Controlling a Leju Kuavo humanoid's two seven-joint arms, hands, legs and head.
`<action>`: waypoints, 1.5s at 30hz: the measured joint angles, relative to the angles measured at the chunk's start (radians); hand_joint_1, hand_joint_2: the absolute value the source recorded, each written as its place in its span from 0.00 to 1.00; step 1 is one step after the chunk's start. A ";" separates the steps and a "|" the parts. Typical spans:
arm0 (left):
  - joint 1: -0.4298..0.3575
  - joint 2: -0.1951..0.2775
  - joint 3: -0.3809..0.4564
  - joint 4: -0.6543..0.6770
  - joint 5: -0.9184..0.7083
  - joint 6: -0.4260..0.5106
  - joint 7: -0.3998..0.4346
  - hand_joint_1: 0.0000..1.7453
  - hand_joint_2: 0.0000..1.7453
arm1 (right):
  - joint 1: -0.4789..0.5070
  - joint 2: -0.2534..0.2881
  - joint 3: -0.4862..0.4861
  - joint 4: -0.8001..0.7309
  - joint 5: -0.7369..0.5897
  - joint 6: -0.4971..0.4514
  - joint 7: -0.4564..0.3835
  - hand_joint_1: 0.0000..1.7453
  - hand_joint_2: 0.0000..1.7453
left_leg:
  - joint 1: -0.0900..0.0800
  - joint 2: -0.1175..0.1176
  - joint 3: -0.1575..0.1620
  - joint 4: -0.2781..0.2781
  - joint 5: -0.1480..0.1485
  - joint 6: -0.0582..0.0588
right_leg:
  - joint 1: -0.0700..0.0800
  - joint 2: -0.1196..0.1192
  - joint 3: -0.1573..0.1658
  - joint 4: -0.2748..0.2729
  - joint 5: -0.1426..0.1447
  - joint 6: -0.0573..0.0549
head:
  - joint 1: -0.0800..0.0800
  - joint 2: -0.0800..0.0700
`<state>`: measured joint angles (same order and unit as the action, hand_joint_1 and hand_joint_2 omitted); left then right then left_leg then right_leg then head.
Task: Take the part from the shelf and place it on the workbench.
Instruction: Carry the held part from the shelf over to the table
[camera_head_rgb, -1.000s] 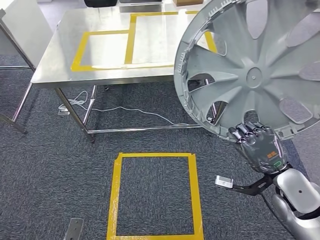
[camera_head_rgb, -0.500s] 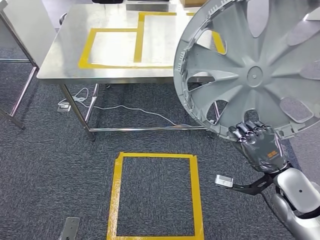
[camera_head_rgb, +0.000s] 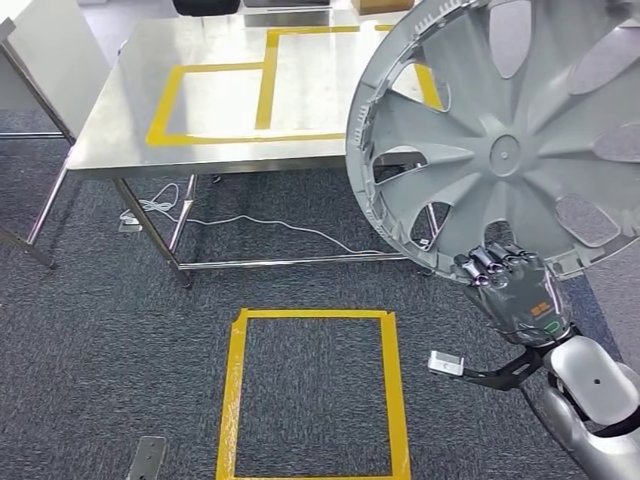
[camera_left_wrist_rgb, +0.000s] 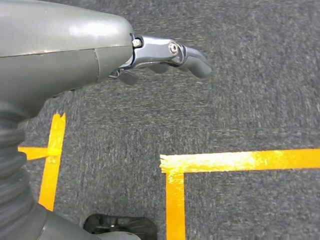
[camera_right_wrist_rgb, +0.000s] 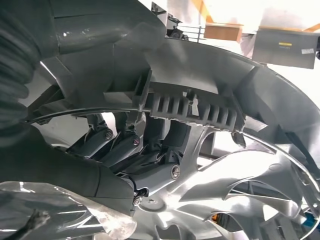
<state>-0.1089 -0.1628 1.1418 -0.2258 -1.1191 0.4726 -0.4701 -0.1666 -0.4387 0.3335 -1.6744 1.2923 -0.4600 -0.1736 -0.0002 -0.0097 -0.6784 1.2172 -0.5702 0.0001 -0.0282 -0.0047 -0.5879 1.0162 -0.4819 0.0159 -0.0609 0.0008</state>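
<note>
Right hand (camera_head_rgb: 521, 295), dark grey with silver forearm, raised at lower right of head view, fingers hooked over the lower rim of a large round silver-grey plastic wheel cover with spokes and oval openings (camera_head_rgb: 506, 150). Wheel cover held up in the air, tilted, face toward the camera, overlapping the right end of the workbench from this angle and not resting on it. From the right wrist view, dark fingers (camera_right_wrist_rgb: 113, 145) tucked behind the ribbed inner edge of the wheel cover (camera_right_wrist_rgb: 226, 165), gripping firmly.

Left hand (camera_left_wrist_rgb: 166, 50) hanging low over the floor, grey cover and a dark finger curving down at its tip, clasping nothing, fingers partly bent.

Beyond the right hand, a shiny stainless-steel workbench on thin metal legs (camera_head_rgb: 226, 150), top marked with rectangles of yellow tape (camera_head_rgb: 264, 75). Below it, a thin white cable (camera_head_rgb: 249, 220) trailing across dark grey carpet (camera_head_rgb: 90, 340). Nearer the robot, a square outline of yellow tape on the carpet (camera_head_rgb: 313, 395); a corner of such tape also under the left hand (camera_left_wrist_rgb: 175, 165). Small flat metal piece of the left wrist camera mount above the carpet at the lower left.
</note>
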 joint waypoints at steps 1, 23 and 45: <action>0.001 0.000 0.000 0.000 0.000 0.000 0.000 0.00 1.00 | 0.001 0.000 0.002 0.000 0.000 0.000 0.000 1.00 1.00 | 0.002 0.000 -0.032 0.060 -0.019 -0.003 | 0.000 0.000 0.001 0.000 -0.001 -0.001 | 0.000 0.000; 0.004 -0.002 0.000 0.000 -0.001 0.001 0.000 0.00 1.00 | 0.032 -0.005 0.003 -0.001 -0.003 -0.006 0.000 1.00 1.00 | -0.004 -0.004 0.104 -0.187 0.080 0.037 | 0.008 0.004 -0.041 0.026 0.024 0.027 | 0.010 0.000; 0.004 0.003 -0.001 0.000 -0.005 -0.002 0.001 0.00 1.00 | 0.043 -0.009 -0.011 -0.005 -0.004 -0.004 -0.003 1.00 1.00 | 0.004 0.000 0.075 -0.193 0.107 0.045 | 0.005 0.004 -0.034 0.118 -0.096 0.040 | 0.013 0.000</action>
<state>-0.1047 -0.1599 1.1405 -0.2258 -1.1237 0.4711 -0.4688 -0.1236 -0.4479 0.3223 -1.6794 1.2881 -0.4641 -0.1764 0.0035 -0.0099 -0.6034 1.0240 -0.4633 0.0446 -0.0228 -0.0008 -0.6223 1.1341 -0.5781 0.0558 -0.0484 0.0008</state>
